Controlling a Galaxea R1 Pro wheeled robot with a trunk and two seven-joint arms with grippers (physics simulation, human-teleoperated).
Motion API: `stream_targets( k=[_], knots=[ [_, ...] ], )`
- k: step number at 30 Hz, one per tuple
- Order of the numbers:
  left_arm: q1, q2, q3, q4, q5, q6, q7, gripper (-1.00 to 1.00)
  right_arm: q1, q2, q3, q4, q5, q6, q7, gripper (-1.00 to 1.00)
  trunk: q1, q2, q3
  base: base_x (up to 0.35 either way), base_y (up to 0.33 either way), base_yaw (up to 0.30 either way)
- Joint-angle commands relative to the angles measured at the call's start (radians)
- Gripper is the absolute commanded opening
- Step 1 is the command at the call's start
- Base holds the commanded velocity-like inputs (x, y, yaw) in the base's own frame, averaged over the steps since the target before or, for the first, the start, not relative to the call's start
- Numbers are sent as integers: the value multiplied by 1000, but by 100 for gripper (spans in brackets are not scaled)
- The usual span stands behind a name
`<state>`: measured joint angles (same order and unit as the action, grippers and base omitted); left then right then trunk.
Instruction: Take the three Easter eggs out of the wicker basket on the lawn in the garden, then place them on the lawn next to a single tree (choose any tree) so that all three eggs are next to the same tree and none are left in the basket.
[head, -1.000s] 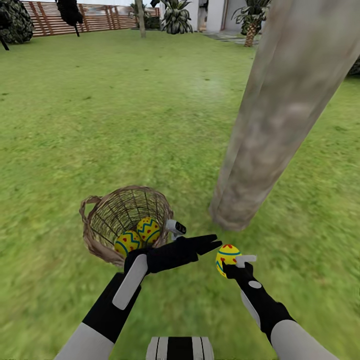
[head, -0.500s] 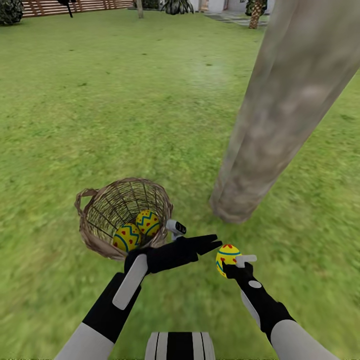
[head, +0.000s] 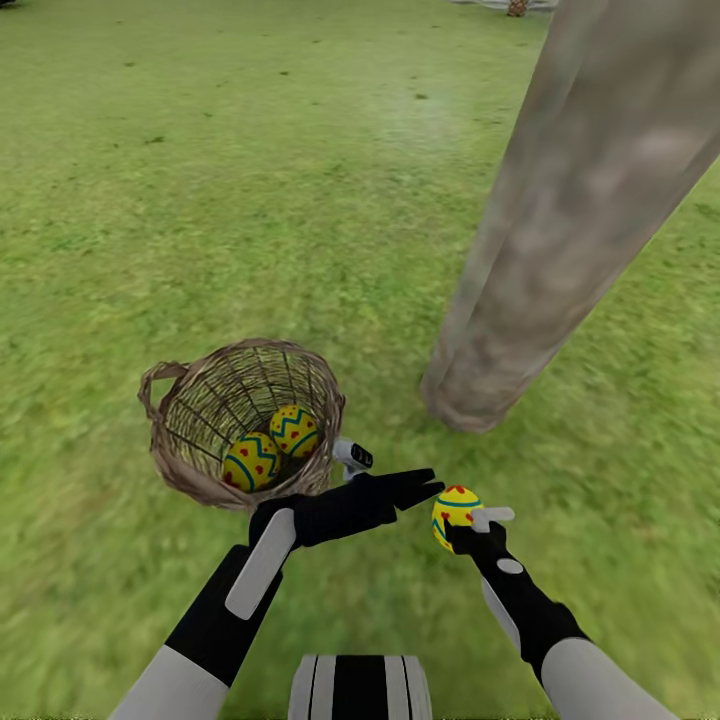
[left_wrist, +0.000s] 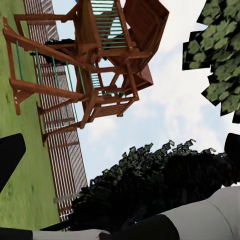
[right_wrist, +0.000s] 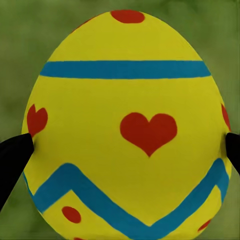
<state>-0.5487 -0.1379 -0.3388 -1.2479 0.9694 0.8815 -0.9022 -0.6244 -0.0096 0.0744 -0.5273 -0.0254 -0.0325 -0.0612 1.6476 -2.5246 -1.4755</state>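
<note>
The wicker basket (head: 190, 470) stands on the lawn (head: 200, 200) in the head view, with two yellow Easter eggs (head: 250, 461) (head: 295, 430) lying inside it. My left gripper (head: 425, 488) hovers just right of the basket, between it and my right hand. Its fingers are open and hold nothing, and they spread to the picture's edges in the left wrist view (left_wrist: 120, 150). My right gripper (head: 462, 520) is shut on the third egg (head: 452, 507) above the grass. That egg (right_wrist: 125, 125) sits between the black fingertips (right_wrist: 12, 157). The thick grey-beige tree (head: 560, 250) rises close by, its foot just beyond the held egg.
The left wrist view looks out at a wooden play structure (left_wrist: 100, 65), a slatted fence (left_wrist: 60, 150) and a dark leafy bush (left_wrist: 150, 185). Open grass stretches around the trunk's foot (head: 470, 405) and to the right of it. My own base (head: 360, 688) shows at the bottom edge.
The head camera has tilted downward, so the fence and house have slid out of the top of the picture. Both arms and the held egg keep their pose.
</note>
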Motion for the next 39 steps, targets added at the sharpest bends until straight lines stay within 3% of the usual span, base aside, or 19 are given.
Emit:
stream_targets(
  k=[1, 11, 16, 17, 19, 29, 30, 35, 39],
  knots=[
    [-1, 0, 0, 0, 3, 5, -1, 100, 0, -1, 7, 13, -7, -3, -5, -100, 1, 0, -5, 0, 0, 0],
    [-1, 0, 0, 1, 3, 5, -1, 100, 0, -1, 7, 12, -7, -4, -5, -100, 5, -3, -43, 0, 0, 0],
    [-1, 0, 0, 2, 9, 4, -1, 100, 0, -1, 7, 12, -7, -3, -5, -100, 5, -3, -43, 0, 0, 0],
    [-1, 1, 0, 3, 42, 3, -1, 100, 0, -1, 8, 12, -7, 2, -5, -100, 5, -3, -43, 0, 0, 0],
    [-1, 2, 0, 4, 64, 3, 0, 100, 0, -1, 8, 12, -8, 4, -5, -100, 5, -3, -43, 0, 0, 0],
    [-1, 4, 0, 5, 68, 4, 0, 100, 0, -1, 8, 13, -7, -1, -5, -100, 5, -3, -43, 0, 0, 0],
    [-1, 4, 0, 5, 68, 4, 0, 100, 0, -1, 8, 13, -7, -1, -5, 100, 5, -3, -43, 0, 0, 0],
    [-1, 3, 0, 4, 68, 4, 0, 100, 0, -2, 8, 13, -8, 2, -4, 100, 5, -3, -43, 0, 0, 0],
    [-1, 3, 0, 2, 68, 5, 0, 100, 0, -2, 8, 13, -8, 2, -5, 100, 3, -2, -28, 0, 0, 0]
  ],
)
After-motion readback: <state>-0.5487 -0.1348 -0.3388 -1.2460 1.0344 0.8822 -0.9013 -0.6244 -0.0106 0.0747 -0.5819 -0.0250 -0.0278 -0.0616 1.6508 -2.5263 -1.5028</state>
